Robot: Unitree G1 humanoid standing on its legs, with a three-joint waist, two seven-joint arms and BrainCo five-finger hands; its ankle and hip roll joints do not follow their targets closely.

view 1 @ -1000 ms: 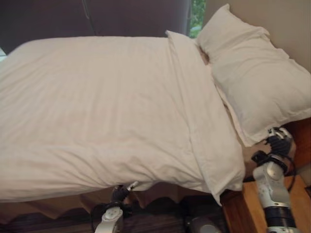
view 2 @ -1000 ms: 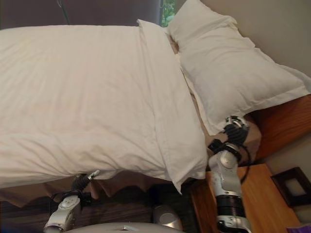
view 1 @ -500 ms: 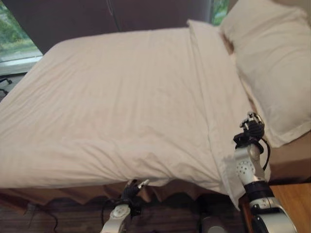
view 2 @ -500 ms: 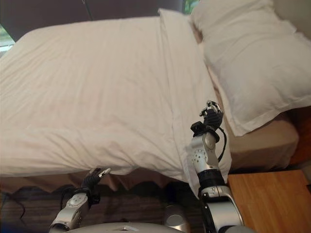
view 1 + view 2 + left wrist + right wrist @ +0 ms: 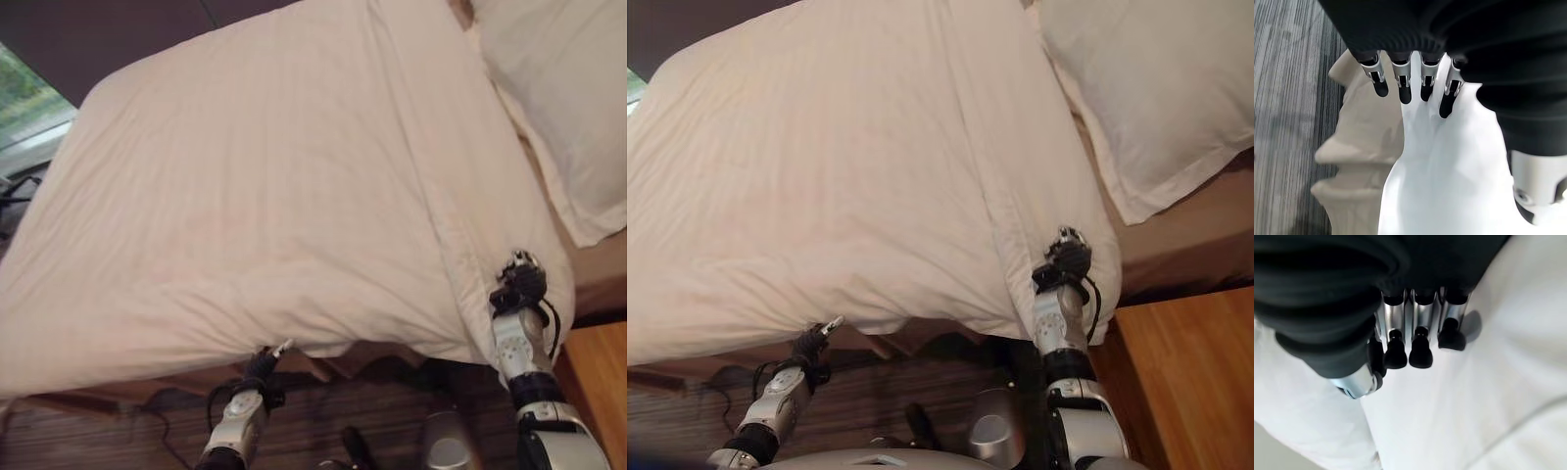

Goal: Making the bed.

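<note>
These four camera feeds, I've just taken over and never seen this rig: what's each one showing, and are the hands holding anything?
The two wide pictures come from the humanoid robot's head, looking down at a bed. A white duvet covers the mattress, and a white pillow lies at the head end. The two close-ups come from wrist cameras. The left hand is at the duvet's overhanging near edge, fingers straight above the white cloth and the beige bed skirt, gripping nothing. The right hand is at the duvet's folded corner, fingers curled, apparently not pinching cloth.

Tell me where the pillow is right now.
The pillow lies at the head of the bed, upper right in both eye views, beside the duvet's folded edge and beyond the right hand.
</note>
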